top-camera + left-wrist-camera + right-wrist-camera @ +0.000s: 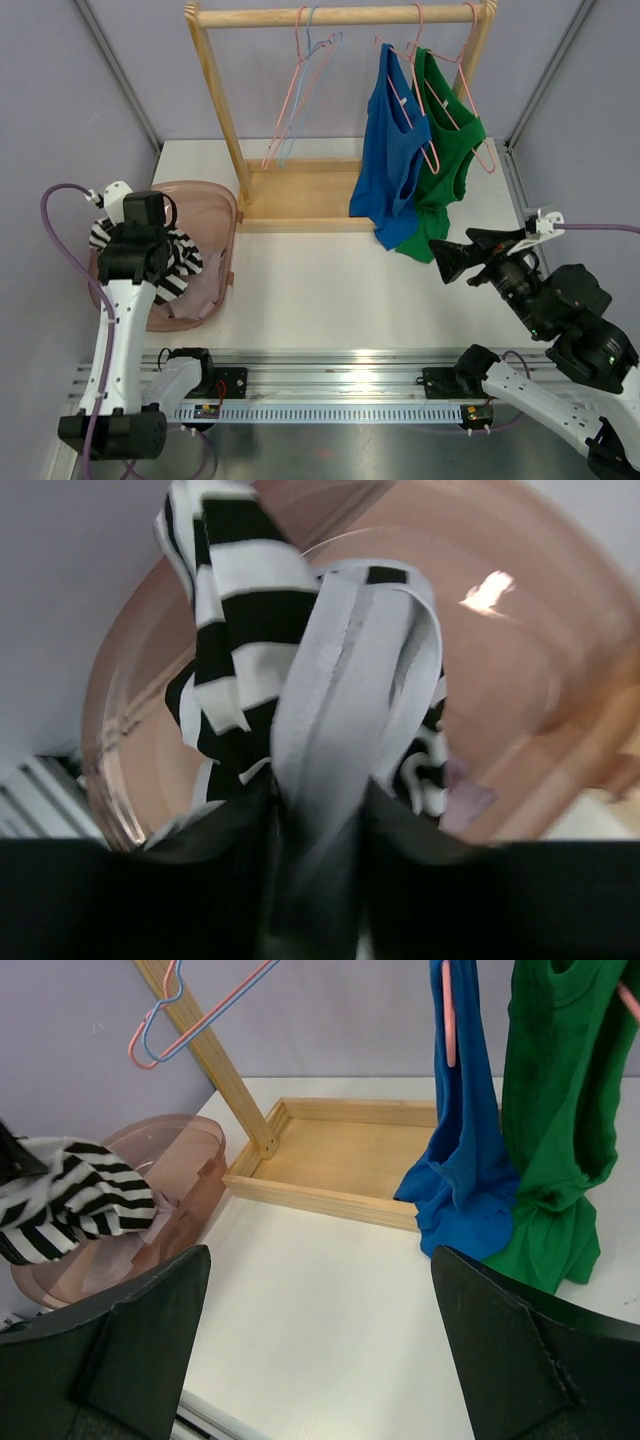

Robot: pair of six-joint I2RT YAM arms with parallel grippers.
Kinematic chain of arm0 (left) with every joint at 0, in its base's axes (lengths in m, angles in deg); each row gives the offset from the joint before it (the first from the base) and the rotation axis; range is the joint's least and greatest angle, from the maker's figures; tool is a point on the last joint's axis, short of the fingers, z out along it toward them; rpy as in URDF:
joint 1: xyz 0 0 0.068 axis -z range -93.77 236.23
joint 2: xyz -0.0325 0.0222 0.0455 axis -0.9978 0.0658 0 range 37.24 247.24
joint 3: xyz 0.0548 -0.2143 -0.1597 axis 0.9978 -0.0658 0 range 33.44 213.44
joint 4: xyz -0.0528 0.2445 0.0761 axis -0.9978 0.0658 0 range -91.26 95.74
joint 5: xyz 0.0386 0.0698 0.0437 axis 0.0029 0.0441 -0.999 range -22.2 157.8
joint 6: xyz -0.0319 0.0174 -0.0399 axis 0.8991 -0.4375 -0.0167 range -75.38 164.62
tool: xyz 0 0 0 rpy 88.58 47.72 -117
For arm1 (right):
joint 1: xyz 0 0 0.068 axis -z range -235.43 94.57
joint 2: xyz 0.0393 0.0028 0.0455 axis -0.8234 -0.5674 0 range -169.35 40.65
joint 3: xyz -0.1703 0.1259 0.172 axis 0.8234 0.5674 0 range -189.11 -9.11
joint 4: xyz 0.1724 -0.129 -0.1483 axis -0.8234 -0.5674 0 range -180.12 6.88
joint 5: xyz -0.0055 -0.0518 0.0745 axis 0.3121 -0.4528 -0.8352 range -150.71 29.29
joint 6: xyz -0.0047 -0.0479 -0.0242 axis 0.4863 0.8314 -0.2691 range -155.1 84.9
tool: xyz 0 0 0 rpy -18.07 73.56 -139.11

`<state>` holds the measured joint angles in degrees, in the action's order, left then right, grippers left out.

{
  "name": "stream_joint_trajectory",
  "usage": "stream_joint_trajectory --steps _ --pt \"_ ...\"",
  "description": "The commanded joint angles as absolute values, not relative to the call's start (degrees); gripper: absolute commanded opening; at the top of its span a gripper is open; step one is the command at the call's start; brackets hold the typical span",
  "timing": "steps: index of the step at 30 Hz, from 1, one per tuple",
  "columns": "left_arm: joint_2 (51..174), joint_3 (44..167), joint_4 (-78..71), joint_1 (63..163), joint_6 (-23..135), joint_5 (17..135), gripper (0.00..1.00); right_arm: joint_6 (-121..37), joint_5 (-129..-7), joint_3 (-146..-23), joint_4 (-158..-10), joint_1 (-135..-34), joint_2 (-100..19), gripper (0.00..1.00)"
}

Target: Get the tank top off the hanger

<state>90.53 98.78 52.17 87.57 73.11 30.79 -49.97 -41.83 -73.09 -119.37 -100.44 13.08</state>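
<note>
The striped top (178, 266) was off the rack, bunched in broad black and white bands, with a plain pale strip of its fabric twisted into a rope. It hung over the basket (226, 214), part draped on the near-left rim and part down inside. In the left wrist view the pale strip ran down between the fingers of the left gripper (315, 820). That view was smeared, so I could not tell whether the fingers clamped the cloth or merely stood around it.

The basket was clear pink plastic and sat at the left of the white table (330, 290), just beside the foot of the wooden rack (225, 110).

On the rack's rail two bare hangers (300, 90), one pink and one blue, hung together left of centre. Toward the right end a blue top (390, 160) and a green top (445, 150) each hung on a pink hanger, side by side and touching, the blue one in front.

The right gripper (445, 258) hovered over the table near the green top's hem, spread wide and holding nothing.
</note>
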Motion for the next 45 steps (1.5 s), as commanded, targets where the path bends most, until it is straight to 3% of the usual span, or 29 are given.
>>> stream_joint_trajectory --steps 1,2,5,9,12,15,20,25,30,35,40,42,45 --pt "94.09 96.37 44.97 80.62 69.68 45.72 0.68 -52.85 -43.38 -73.09 -113.46 -100.78 8.49 1.00" --pt "95.49 96.80 45.58 80.69 69.67 46.87 0.99 -52.24 -46.18 -73.00 -112.49 -100.78 7.61 0.99" --pt "94.90 96.03 45.32 80.69 67.92 50.12 0.99 -50.92 -49.10 -70.99 -107.30 -100.78 7.25 0.99" --pt "87.11 91.64 43.48 80.78 63.61 64.32 0.99 -49.52 -51.30 -72.29 -107.72 -100.78 3.75 0.99" --pt "78.76 85.41 38.30 83.50 61.85 79.59 0.99 -49.78 -43.24 -78.08 -113.08 -100.78 -2.22 0.99" --pt "75.48 82.93 36.36 87.70 61.14 87.39 0.99 -46.62 -40.32 -80.56 -114.68 -100.78 -5.05 1.00" --pt "72.39 81.52 35.12 97.20 61.23 85.66 0.99 -42.75 -42.52 -74.77 -101.33 -100.78 0.65 1.00" --pt "72.74 81.34 35.65 103.54 62.11 78.88 0.99 -43.53 -28.56 -87.48 -116.65 -100.69 -11.18 0.99" --pt "75.82 81.78 36.62 103.63 61.85 77.11 0.99 -43.19 -19.67 -101.71 -124.42 -100.61 -25.34 0.99" --pt "76.96 81.69 37.06 103.81 62.20 76.86 0.99 -41.52 -25.18 -110.96 -124.78 -97.62 -32.72 0.98" --pt "77.05 81.43 37.32 104.33 62.64 76.06 0.99 -38.35 -28.53 -120.01 -124.08 -93.14 -38.00 0.88" --pt "77.23 81.43 37.41 105.21 62.72 75.80 0.99 -38.09 -30.99 -125.26 -126.17 -91.21 -41.51 0.79" --pt "77.31 81.43 37.50 106.09 62.72 75.62 0.99 -35.82 -33.81 -130.37 -126.98 -88.57 -45.47 0.76"
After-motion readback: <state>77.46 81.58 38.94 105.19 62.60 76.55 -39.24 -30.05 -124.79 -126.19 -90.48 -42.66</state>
